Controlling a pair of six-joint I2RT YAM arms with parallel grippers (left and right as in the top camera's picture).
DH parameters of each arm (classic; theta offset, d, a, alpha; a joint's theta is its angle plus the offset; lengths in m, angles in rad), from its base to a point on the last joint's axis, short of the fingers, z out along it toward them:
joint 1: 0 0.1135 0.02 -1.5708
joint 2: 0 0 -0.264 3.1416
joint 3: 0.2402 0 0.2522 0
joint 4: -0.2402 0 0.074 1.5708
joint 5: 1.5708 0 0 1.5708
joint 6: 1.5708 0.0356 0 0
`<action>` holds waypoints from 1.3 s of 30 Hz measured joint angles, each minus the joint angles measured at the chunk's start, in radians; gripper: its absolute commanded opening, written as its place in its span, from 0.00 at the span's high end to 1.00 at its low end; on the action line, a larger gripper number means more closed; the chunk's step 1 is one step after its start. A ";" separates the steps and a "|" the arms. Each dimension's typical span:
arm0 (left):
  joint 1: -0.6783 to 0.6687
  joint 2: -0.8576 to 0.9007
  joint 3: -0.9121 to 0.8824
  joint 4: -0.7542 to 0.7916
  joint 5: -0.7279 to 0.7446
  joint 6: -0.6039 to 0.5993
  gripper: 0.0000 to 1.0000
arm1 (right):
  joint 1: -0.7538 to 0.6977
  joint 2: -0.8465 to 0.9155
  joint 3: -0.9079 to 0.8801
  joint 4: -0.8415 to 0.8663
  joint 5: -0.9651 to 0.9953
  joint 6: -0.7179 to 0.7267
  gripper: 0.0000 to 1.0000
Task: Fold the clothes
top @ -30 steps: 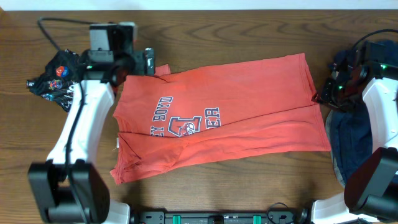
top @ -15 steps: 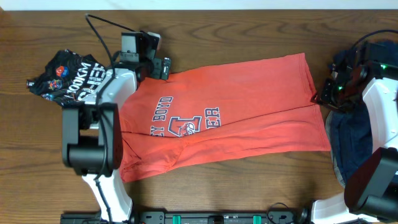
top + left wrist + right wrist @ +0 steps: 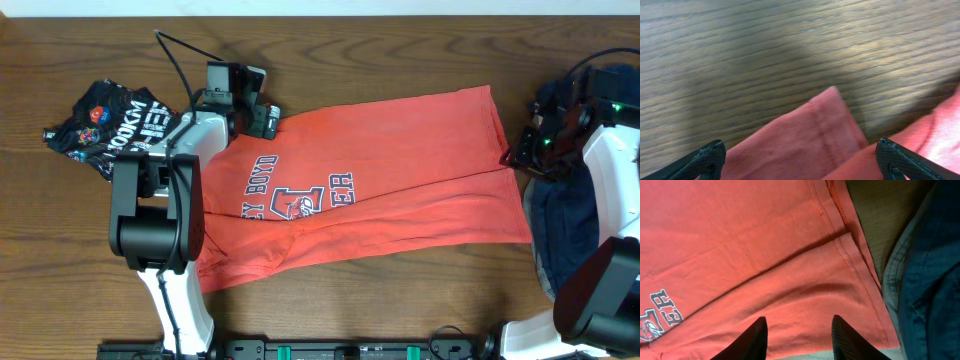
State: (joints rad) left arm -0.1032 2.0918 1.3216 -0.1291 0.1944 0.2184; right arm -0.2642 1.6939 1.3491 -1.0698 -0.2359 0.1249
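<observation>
Wide apart and empty, the jaws of the left gripper (image 3: pixel 800 152) hung over a hemmed corner at the far-left edge of the coral-red T-shirt (image 3: pixel 400 170), which lay spread across the middle of the wooden table (image 3: pixel 400 50). At the shirt's right hem the right gripper (image 3: pixel 800 330) hovered with its fingers partly apart, clamping nothing. A black printed T-shirt (image 3: pixel 100 130) lay crumpled at the far left, and navy clothes (image 3: pixel 560 215) were heaped at the right edge.

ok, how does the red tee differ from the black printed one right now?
The red tee lies spread across mid-table, creased diagonally; the black tee sits bunched in a small heap at the far left. The red tee carries navy-and-white lettering; the black tee a multicoloured print with white letters. Both rest on the wooden table.
</observation>
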 measured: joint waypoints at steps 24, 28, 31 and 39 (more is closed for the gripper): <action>-0.019 0.046 0.006 0.109 -0.060 -0.154 0.12 | 0.000 0.000 0.000 -0.019 0.003 0.000 0.60; -0.017 0.046 0.006 0.115 -0.064 -0.192 0.12 | 0.000 0.000 0.000 -0.019 0.003 0.000 0.60; -0.017 0.046 0.007 0.109 -0.067 -0.200 0.12 | 0.000 0.000 0.000 -0.019 0.003 0.000 0.60; -0.016 0.046 0.011 0.089 -0.101 -0.196 0.33 | 0.000 0.000 0.000 -0.025 0.003 0.000 0.61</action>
State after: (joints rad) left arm -0.1196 2.1380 1.3327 -0.0402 0.0929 0.0219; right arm -0.2642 1.6939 1.3491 -1.0950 -0.2325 0.1249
